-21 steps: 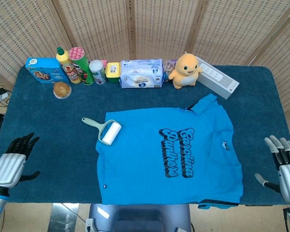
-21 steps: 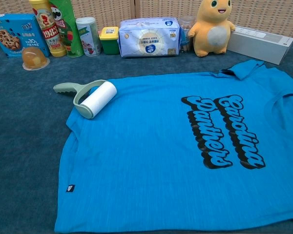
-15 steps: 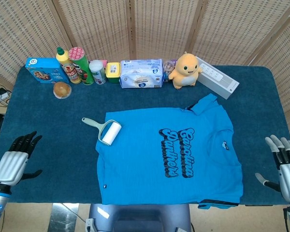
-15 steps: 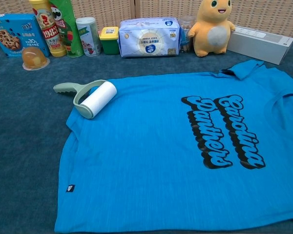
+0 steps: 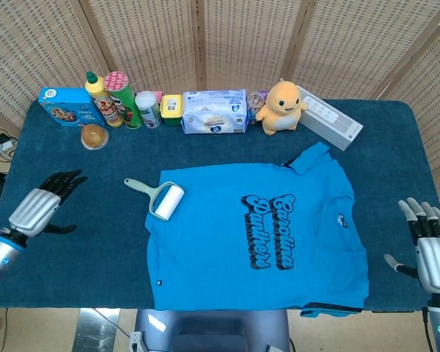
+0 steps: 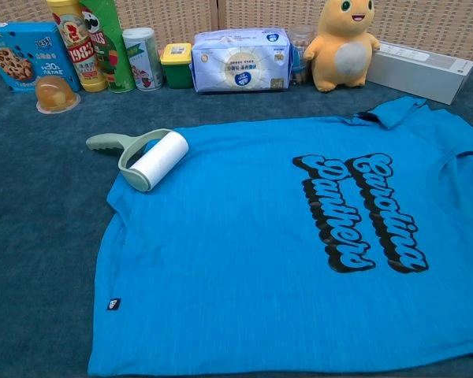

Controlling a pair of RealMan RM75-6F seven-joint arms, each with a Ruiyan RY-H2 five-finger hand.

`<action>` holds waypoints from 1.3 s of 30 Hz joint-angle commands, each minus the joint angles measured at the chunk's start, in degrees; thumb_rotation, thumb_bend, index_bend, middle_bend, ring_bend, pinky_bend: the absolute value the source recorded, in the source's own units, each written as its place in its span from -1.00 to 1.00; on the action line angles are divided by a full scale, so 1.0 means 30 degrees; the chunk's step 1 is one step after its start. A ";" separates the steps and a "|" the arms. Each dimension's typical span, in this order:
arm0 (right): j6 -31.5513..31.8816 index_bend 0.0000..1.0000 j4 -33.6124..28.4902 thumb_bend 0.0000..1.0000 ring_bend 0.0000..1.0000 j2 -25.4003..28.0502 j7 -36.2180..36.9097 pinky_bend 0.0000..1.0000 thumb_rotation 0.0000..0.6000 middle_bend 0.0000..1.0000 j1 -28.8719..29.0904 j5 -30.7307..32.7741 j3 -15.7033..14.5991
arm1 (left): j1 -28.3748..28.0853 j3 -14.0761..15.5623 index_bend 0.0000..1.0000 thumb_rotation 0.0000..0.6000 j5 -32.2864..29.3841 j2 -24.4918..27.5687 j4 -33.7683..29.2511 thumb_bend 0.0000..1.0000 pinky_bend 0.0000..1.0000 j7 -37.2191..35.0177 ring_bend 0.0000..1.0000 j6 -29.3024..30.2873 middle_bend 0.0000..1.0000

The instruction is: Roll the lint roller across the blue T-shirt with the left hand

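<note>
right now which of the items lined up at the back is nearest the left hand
The round cup with the orange-brown contents: it sits in front of the blue cookie box, out of the row and closest to the left hand.

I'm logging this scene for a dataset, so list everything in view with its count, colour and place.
T-shirt: 1, blue with dark lettering, spread flat at table centre.
Lint roller: 1, white roll, pale green handle, on the shirt's left edge.
Cookie box: 1, blue, back left.
Squeeze bottle: 1, yellow, back row.
Chip can: 1, green with a pink lid, back row.
Small can: 1, white and green, back row.
Tub: 1, green with a yellow lid, back row.
Jelly cup: 1, orange, before the cookie box.
Wipes pack: 1, white and blue, back centre.
Plush toy: 1, orange, back right.
Long box: 1, white, back right.
Left hand: dark fingers, left of the roller, holding nothing.
Right hand: silver, at the table's right edge, holding nothing.
</note>
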 commanded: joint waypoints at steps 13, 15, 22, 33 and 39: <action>-0.1375 -1.00 0.0664 -1.00 -1.00 -0.0645 -0.0832 -1.00 1.00 -1.00 0.0409 0.2045 0.0454 | -0.5690 0.1824 -1.00 1.00 0.2114 -0.4105 0.6638 -0.97 -0.87 -0.5253 -1.00 -0.4772 -1.00; -0.1645 -1.00 0.0741 -1.00 -1.00 -0.0648 -0.0700 -1.00 1.00 -1.00 0.0491 0.2271 0.0502 | -0.6066 0.2003 -1.00 1.00 0.2114 -0.4353 0.7019 -0.96 -0.87 -0.5622 -1.00 -0.5126 -1.00; -0.2197 -1.00 0.0968 -1.00 -1.00 -0.0638 -0.0535 -1.00 1.00 -1.00 0.0695 0.2766 0.0626 | -0.6845 0.2587 -1.00 1.00 0.2140 -0.5109 0.7945 -0.89 -0.87 -0.6217 -1.00 -0.5474 -0.90; -0.2129 -1.00 0.0829 -1.00 -1.00 -0.0453 -0.0147 -1.00 1.00 -1.00 0.0639 0.2973 0.0732 | -0.8059 0.3303 -0.98 1.00 0.1866 -0.5563 0.7817 -0.87 -0.83 -0.6279 -0.94 -0.6989 -0.75; -0.1995 -1.00 0.0577 -1.00 -1.00 -0.0278 0.0076 -1.00 1.00 -1.00 0.0556 0.2780 0.0645 | -0.8769 0.3509 -0.96 1.00 0.1540 -0.5083 0.6255 -0.87 -0.83 -0.4875 -0.93 -0.8411 -0.75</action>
